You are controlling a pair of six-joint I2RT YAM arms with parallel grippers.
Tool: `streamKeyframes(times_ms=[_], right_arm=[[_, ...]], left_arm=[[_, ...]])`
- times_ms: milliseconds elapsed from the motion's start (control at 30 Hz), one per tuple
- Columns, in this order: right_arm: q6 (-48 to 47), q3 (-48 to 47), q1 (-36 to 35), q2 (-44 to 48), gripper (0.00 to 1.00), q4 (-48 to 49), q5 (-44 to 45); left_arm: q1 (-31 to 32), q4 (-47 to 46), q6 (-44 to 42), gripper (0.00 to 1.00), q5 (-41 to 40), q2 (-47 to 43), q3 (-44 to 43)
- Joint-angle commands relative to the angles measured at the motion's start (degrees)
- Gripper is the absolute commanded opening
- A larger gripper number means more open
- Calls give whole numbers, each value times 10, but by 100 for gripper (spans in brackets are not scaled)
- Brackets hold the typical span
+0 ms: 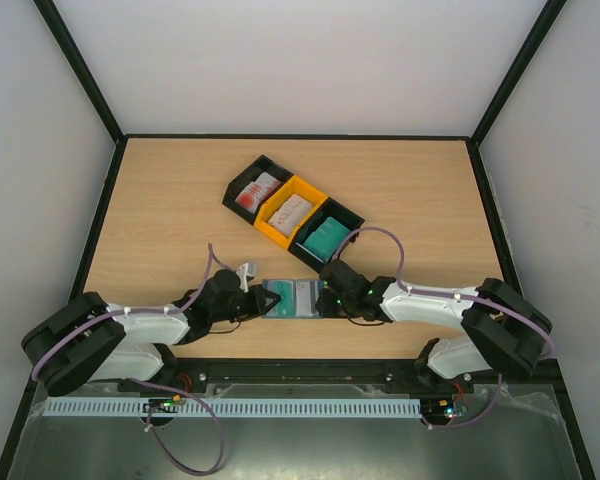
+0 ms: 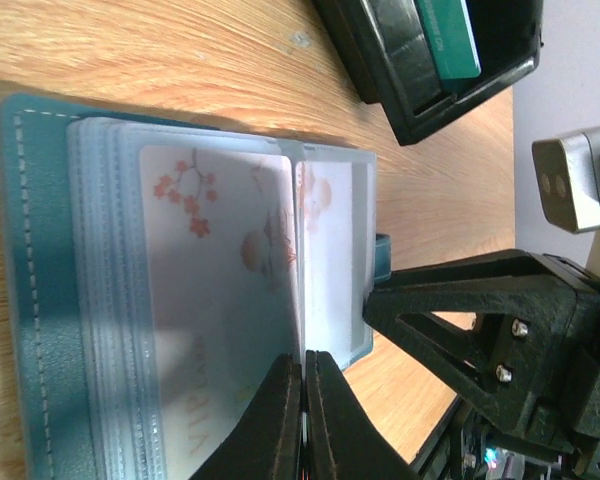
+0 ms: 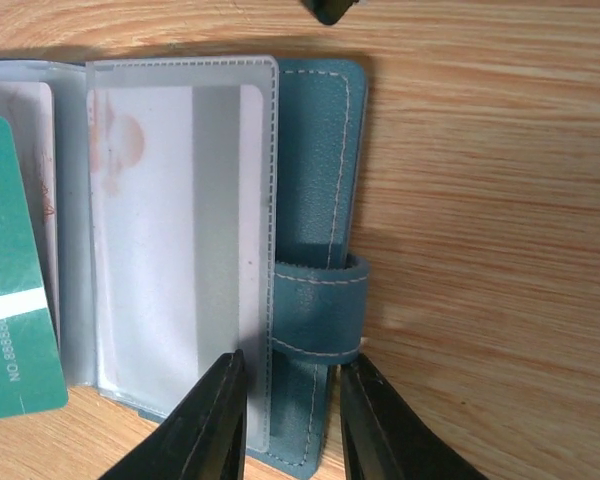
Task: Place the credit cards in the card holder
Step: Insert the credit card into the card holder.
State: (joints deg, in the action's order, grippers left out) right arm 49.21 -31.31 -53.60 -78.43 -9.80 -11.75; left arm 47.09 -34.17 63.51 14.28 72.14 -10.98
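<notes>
The pale wooden table (image 1: pixel 170 200) bears a black bin (image 1: pixel 242 180), a yellow bin (image 1: pixel 272 232) and a second black bin (image 1: pixel 348 212) ranked from eleven towards five o'clock, with the open card holder (image 1: pixel 292 298) at six o'clock.

Overhead; wrists close over card holder (image 2: pixel 35 300)

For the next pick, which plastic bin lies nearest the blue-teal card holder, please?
The black plastic bin of green-teal cards, rightmost; the yellow bin and other black bin sit farther.

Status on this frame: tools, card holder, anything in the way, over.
Card holder lies open. Left tool shut at its sleeves. Right tool open, straddling the clasp-side edge. Green card over the opposite page, seating unclear. Nothing blocking.
</notes>
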Motion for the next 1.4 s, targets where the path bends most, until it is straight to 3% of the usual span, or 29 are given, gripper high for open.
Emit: streamKeyframes(times_ms=[0, 667, 1133, 1367], right_arm=[[-1, -6, -3, -17, 24, -41, 26], [3, 0, -3, -23, 23, -36, 30], [0, 4, -3, -26, 23, -34, 38], [0, 7, -3, -27, 22, -29, 33]], left_arm=[[4, -40, -25, 3, 28, 13, -13], [3, -95, -4, 3, 9, 103, -27], [4, -28, -2, 3, -34, 52, -16], [6, -109, 5, 3, 19, 122, -15]])
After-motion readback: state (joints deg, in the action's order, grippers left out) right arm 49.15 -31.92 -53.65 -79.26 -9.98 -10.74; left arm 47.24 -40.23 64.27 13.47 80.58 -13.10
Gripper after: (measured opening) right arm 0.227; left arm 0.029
